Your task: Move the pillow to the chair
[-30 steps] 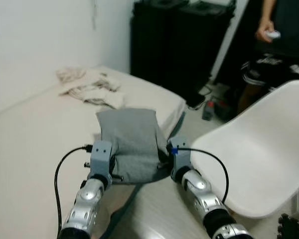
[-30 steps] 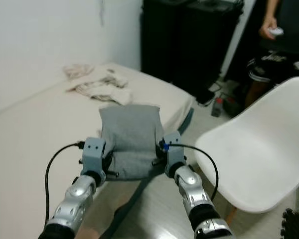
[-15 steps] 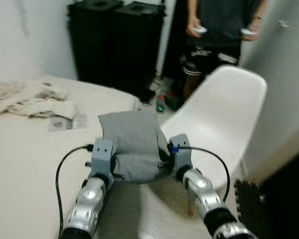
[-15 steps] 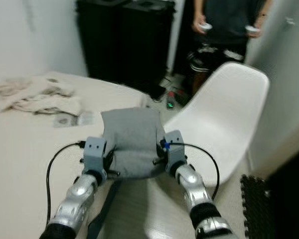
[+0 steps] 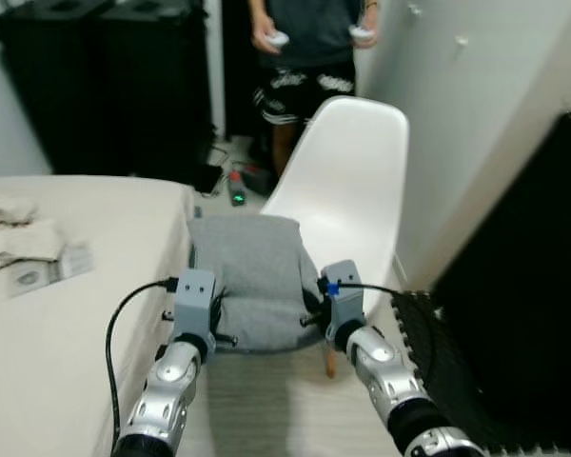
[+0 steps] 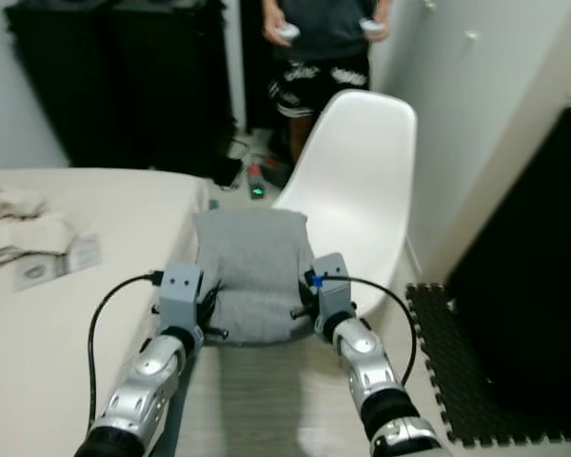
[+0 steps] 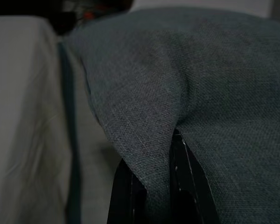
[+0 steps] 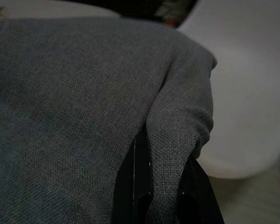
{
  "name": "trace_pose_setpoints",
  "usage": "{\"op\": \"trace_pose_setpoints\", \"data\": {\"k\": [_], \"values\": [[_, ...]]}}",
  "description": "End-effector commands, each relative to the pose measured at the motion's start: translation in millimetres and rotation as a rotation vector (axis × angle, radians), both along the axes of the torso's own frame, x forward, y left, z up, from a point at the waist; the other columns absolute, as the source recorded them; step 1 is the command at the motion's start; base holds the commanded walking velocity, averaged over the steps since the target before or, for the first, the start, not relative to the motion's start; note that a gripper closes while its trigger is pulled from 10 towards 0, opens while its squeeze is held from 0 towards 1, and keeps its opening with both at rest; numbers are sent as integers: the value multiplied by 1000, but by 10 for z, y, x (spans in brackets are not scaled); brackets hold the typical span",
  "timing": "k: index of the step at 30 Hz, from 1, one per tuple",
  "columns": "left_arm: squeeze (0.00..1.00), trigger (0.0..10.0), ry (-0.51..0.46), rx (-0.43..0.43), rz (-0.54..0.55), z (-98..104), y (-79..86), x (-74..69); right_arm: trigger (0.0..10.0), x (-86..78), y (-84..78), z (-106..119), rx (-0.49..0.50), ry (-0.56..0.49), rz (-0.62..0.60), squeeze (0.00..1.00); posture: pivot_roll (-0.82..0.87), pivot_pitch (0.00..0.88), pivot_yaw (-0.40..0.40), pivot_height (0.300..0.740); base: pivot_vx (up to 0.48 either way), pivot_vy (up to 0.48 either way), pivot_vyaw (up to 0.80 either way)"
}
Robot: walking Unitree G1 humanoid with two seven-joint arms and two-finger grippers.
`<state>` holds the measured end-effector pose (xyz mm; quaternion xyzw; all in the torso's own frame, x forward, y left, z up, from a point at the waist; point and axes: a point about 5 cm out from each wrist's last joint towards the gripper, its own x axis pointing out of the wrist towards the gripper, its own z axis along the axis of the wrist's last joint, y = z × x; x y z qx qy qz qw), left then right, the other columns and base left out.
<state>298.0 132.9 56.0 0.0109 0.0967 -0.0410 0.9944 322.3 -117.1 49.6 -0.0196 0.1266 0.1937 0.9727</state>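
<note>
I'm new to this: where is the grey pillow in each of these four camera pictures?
Left eye view: grey pillow, centre, held between both grippers.
Right eye view: pillow, centre, before the white chair.
Left wrist view: pillow, draped over the left gripper.
Right wrist view: pillow, pinched by the right gripper.
Shared landmark: the white chair.

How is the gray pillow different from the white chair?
The pillow is gray, soft cloth; the chair is white, smooth and hard-looking. The pillow hangs in the air, pinched by the left gripper and right gripper; the chair stands on the floor. The pillow looks smaller than the chair.
</note>
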Motion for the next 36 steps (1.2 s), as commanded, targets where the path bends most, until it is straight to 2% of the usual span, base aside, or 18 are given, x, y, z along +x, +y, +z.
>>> {"op": "trace_pose_setpoints", "data": {"k": [1, 17, 22, 32, 36], "values": [[0, 10000, -42, 12, 71, 90, 164, 51, 10000, -10, -139, -27, -19, 7, -48, 0, 14, 70, -28, 740, 0, 0, -800], [0, 10000, -39, 7, 60, 84, 162, 48, 10000, -34, -142, -55, -18, 13, -55, 0, 17, 75, -17, 740, 0, 0, -800], [0, 10000, -46, -24, 48, 96, 123, 35, 10000, -52, -96, -81, -33, 18, -19, 0, 21, 75, -18, 740, 0, 0, 0], [0, 10000, -76, -5, 66, 130, 139, 39, 10000, -22, -96, -42, -18, 7, -22, 0, 22, 79, -24, 740, 0, 0, 0], [0, 10000, -84, -16, 77, 139, 164, 35, 10000, -12, -95, -24, -11, 0, -16, 0, 21, 80, -24, 740, 278, 0, 0]]}}
